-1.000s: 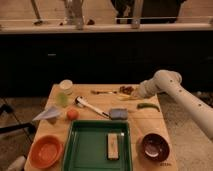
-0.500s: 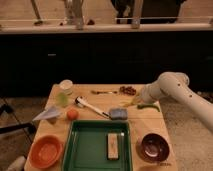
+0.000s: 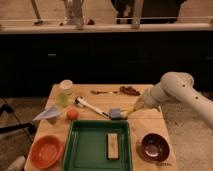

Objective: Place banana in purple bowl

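Since half a second ago the arm has risen and come toward the front, so the end effector [image 3: 137, 106] now sits well above the table's [image 3: 150, 122] right side, touching or just beside the banana [image 3: 128, 110]; whether it grips cannot be told. With the purple bowl [image 3: 154, 146] near the front right corner lacking the banana, carrying and placing remain.

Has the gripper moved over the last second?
Yes. The gripper has come lower in the view, closing on the far right corner of the green tray, which has stayed put.
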